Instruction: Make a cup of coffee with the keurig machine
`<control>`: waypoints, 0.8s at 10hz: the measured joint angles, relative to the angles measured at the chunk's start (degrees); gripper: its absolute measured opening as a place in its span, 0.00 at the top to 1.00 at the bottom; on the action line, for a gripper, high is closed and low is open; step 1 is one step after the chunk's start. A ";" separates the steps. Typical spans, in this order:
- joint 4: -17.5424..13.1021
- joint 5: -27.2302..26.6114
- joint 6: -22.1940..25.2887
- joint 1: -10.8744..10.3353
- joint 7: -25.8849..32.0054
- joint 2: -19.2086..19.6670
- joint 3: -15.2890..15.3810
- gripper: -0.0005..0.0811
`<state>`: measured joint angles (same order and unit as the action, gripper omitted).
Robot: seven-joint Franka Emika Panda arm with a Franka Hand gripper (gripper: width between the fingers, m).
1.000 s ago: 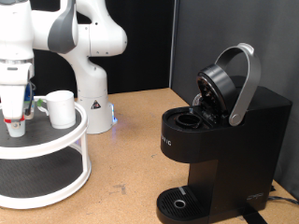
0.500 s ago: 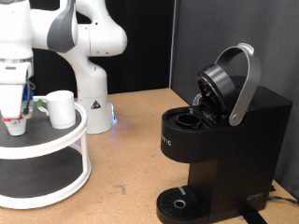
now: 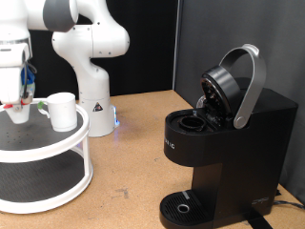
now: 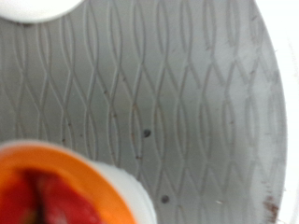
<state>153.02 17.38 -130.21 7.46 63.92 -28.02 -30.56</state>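
Since a second ago we have lifted: the gripper point(image 3: 18, 107) and the small white pod point(image 3: 18, 114) sit higher over the two-tier round stand point(image 3: 57, 181) than they did, and the arm has drawn up towards the exterior view's top; the cup and the machine have not shifted.

The gripper hangs at the counter's far-left side in the exterior view, above the stand's upper shelf. The pod shows at its tip, and in the wrist view the pod's red-orange top point(image 4: 56, 196) fills the near corner against the grey rippled shelf mat point(image 4: 177, 103), so we judge the fingers narrowed on the pod, though the fingers themselves are not plainly seen.

The cup point(image 3: 62, 111) stands upright on that same shelf, just beside the gripper on the exterior view's right, its handle turned towards the gripper; it is near but apart from the pod.

The relation that matters is the long crossing. The keurig machine point(image 3: 224, 153) stands at the counter's right side, well apart from the gripper, with bare counter point(image 3: 133, 143) between. Its lid point(image 3: 229, 86) is tilted up on the grey arched handle, the pod chamber point(image 3: 193, 122) open to the top. The drip tray point(image 3: 183, 205) at its base carries nothing.
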 joint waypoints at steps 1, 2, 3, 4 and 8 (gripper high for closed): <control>-0.88 -0.25 1.96 -0.14 -0.03 -0.69 0.49 0.88; -0.74 -0.24 1.90 -0.12 -0.03 -0.62 0.46 0.88; -0.66 -4.56 1.93 -0.80 -0.45 -0.64 0.10 0.88; -0.88 -10.80 2.30 -2.51 -0.54 -0.71 -0.45 0.88; -5.20 -29.52 6.17 -10.77 -0.43 -0.84 -0.85 0.88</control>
<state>147.81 -12.14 -124.05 -3.32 63.49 -28.86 -31.41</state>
